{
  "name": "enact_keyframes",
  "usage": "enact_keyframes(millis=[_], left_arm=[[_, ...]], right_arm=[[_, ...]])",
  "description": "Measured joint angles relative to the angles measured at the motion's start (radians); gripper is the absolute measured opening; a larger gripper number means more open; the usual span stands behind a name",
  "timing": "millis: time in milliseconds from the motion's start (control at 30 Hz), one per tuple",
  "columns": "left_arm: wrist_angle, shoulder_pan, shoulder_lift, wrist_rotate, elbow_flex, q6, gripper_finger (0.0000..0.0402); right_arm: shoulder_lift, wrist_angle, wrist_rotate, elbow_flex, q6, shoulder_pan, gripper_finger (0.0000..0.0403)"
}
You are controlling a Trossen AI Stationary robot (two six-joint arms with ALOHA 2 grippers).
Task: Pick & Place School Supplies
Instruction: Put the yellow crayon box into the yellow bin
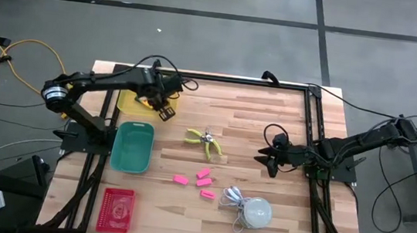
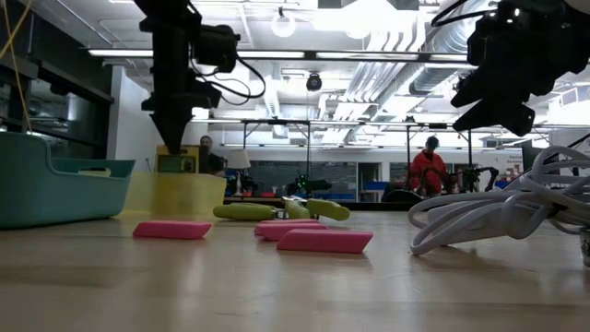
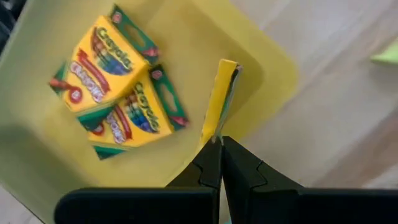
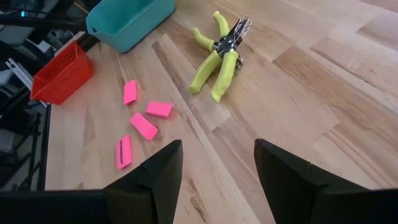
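Observation:
My left gripper [image 3: 219, 148] is shut on a flat yellow-and-green crayon box [image 3: 221, 93] over the yellow bin [image 3: 261, 68] at the table's far left. Two more such boxes [image 3: 118, 81] lie flat on the bin's floor. The lime-green-handled tool [image 1: 204, 141] lies mid-table. Several pink erasers [image 1: 203, 180] lie nearer the front edge. My right gripper [image 1: 272, 160] stands open at the right, above the wood, its fingers pointed toward the tool [image 4: 219, 56] and the erasers [image 4: 143, 121], touching nothing. My left gripper pinches the crayon box by the end nearest it [image 3: 215, 138], between its two fingertips. The fingers come from above, pointing steeply down. The box hangs edge-on below them, above the yellow bin's rim, clear of the bin's floor.
A teal bin [image 1: 132, 146] stands just in front of the yellow bin, and a red basket [image 1: 116, 209] sits at the front left. A white dome with a coiled cord [image 1: 251, 210] lies at the front right. A black frame runs along the table's edges.

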Motion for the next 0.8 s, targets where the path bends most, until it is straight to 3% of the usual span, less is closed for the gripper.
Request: enact_keyframes(millis=[433,800], left_arm=[[0.043,0.100,0.003,-0.045,-0.013,0.107,0.0007],[0.078,0.155,0.003,-0.047,-0.013,0.186,0.0106]], right_arm=[[0.000,0.059,-0.029,0.000,0.010,0.000,0.0190],[0.000,0.064,-0.048,0.000,0.036,0.000,0.0190]])
